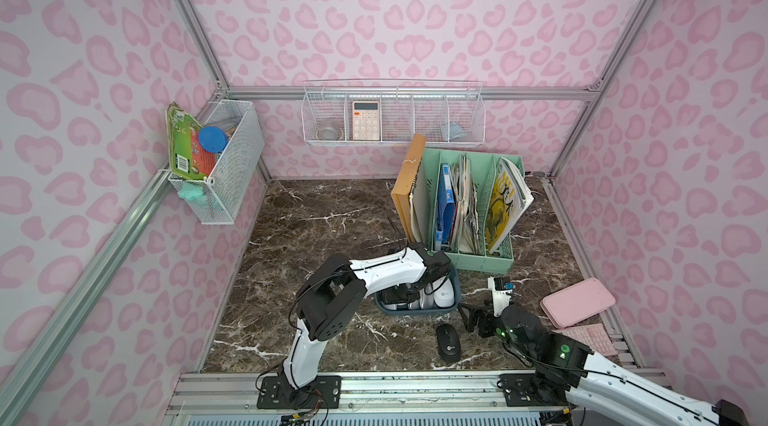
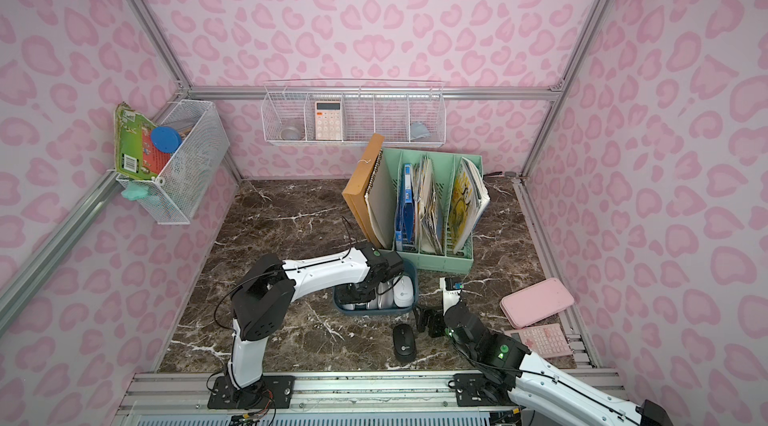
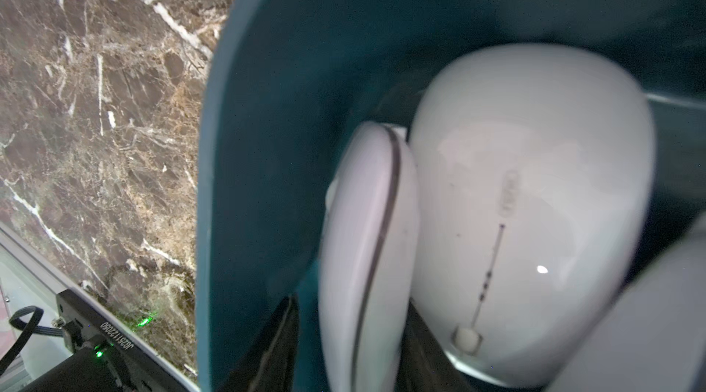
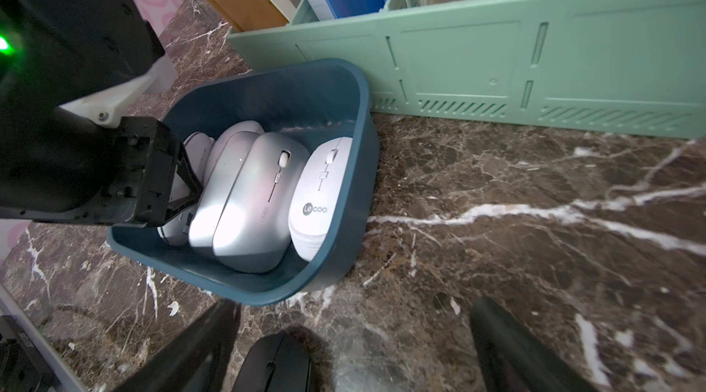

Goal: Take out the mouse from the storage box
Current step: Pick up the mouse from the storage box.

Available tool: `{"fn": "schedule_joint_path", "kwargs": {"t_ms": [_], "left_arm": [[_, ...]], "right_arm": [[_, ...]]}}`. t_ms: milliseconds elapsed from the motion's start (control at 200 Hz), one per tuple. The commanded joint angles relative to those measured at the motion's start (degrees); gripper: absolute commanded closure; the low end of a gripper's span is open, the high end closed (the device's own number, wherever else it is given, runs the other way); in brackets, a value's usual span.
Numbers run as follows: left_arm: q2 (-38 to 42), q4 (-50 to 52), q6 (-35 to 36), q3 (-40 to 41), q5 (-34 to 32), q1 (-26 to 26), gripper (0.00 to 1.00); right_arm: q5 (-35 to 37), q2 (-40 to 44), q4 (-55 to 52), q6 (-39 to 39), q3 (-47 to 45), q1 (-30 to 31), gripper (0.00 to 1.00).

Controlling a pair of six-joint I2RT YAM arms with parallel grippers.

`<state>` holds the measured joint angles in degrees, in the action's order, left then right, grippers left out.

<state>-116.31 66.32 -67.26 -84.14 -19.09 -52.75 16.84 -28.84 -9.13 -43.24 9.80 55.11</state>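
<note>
Grip check: left gripper [image 3: 351, 348] narrow astride white mouse [image 3: 366, 218] in storage box [image 3: 267, 122]; hold unconfirmed. Lift straight up, slowly.

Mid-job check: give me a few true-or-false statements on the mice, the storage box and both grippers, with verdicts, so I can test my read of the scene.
1. A black mouse lies on the table outside the storage box. True.
2. The right gripper is shut on that black mouse. False: it is open and holds nothing.
3. The left gripper is inside the storage box, its fingers either side of a white mouse standing on edge. True.
4. The storage box holds only one mouse. False: a silver mouse and other white ones are in it too.
5. The storage box stands behind the mint-green file organiser. False: it stands in front, on the robot's side.
</note>
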Motion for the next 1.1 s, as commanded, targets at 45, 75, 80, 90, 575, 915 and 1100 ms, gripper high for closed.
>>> {"fn": "schedule_joint_path", "kwargs": {"t_ms": [45, 75, 80, 90, 575, 915, 1100], "left_arm": [[-0.5, -3.0, 1.3, 0.0, 1.0, 0.2, 0.63], [-0.4, -3.0, 1.4, -0.1, 0.9, 0.2, 0.64], [-0.4, -3.0, 1.4, -0.1, 0.9, 0.2, 0.65], [-0.3, -3.1, 1.4, -0.1, 0.9, 0.2, 0.65], [4.9, -0.8, 3.9, -2.2, -3.3, -2.5, 0.77], [15.8, 2.3, 3.7, 1.3, -4.7, -4.4, 0.81], [25.0, 5.5, 2.5, 7.0, -4.9, -4.7, 0.82]], "right_arm": [[-0.4, -0.3, 1.2, 0.8, 0.0, -0.2, 0.02], [-0.3, -0.3, 1.2, 0.8, 0.0, -0.2, 0.02], [-0.3, -0.3, 1.2, 0.8, 0.0, -0.2, 0.02], [-0.4, -0.3, 1.2, 0.8, 0.0, -0.2, 0.02], [-0.7, -0.6, 1.3, 0.7, 0.0, -0.5, 0.02], [-0.9, -4.3, 1.8, 0.8, 2.1, -0.6, 0.02], [-0.9, -8.8, 3.1, 0.9, 3.9, -0.6, 0.02]]}}
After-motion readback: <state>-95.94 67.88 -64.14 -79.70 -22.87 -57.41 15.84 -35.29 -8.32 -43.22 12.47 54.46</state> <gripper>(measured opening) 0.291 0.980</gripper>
